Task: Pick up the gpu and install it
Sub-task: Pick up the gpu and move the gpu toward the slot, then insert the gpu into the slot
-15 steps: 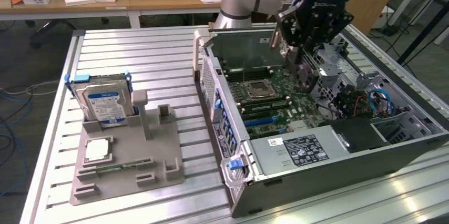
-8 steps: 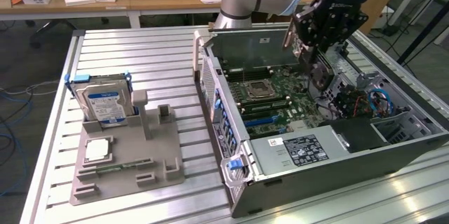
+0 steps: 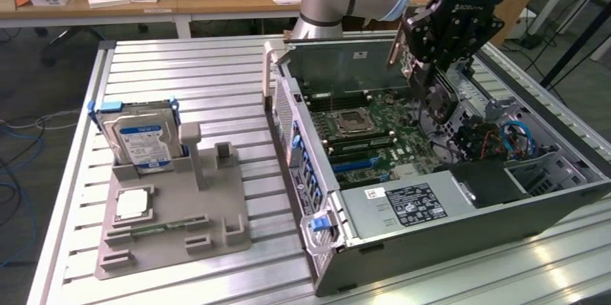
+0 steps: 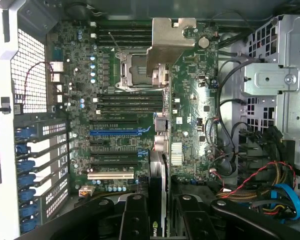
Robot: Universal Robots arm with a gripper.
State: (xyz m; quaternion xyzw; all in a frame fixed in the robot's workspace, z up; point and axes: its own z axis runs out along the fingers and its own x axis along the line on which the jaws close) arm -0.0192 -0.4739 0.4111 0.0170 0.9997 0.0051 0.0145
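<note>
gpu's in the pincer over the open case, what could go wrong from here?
1. The gpu hangs in the pincer over the motherboard, away from the blue slot; a misaligned descent might hit components.
2. Black cables lie close and may snag.

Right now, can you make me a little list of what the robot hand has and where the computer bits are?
gripper: shut on the gpu
gpu: hanging edge-down from the gripper over the motherboard; it looks not yet in a slot
computer case: open, lying on its side on the metal table
hard drive: standing in the grey holder, at the exterior view's left, apart from the case
</note>
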